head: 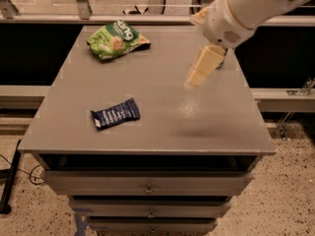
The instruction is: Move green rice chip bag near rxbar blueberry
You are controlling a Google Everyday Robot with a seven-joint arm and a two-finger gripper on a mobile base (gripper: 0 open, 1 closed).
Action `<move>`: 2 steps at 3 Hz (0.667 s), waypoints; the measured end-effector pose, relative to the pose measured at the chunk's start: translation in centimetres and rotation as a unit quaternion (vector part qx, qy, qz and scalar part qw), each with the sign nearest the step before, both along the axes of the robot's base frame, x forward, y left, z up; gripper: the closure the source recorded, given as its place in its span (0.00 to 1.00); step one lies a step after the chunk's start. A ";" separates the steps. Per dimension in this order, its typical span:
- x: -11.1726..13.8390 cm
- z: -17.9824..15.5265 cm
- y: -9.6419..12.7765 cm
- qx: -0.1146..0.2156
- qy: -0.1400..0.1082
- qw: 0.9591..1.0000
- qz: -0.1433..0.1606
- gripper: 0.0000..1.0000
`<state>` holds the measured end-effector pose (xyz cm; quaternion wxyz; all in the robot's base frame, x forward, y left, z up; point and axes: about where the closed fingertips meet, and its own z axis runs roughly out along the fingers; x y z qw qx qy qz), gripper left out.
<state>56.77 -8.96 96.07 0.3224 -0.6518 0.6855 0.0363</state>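
Observation:
The green rice chip bag (116,41) lies at the far left of the grey cabinet top (147,97). The rxbar blueberry (115,114), a small dark blue wrapper with white text, lies nearer the front left. My gripper (201,70) hangs from the white arm coming in from the upper right. It is above the right middle of the top, well to the right of the bag and the bar, and holds nothing that I can see. The arm hides the silver drink can.
The cabinet has drawers (147,188) below the front edge. A rail and dark gap run behind the top. A speckled floor (290,191) lies to the right and front.

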 end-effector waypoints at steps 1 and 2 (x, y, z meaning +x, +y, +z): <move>4.9 -0.8 5.9 0.050 -0.024 0.998 0.038 0.00; 9.2 -2.1 11.0 0.096 -0.043 0.993 0.048 0.00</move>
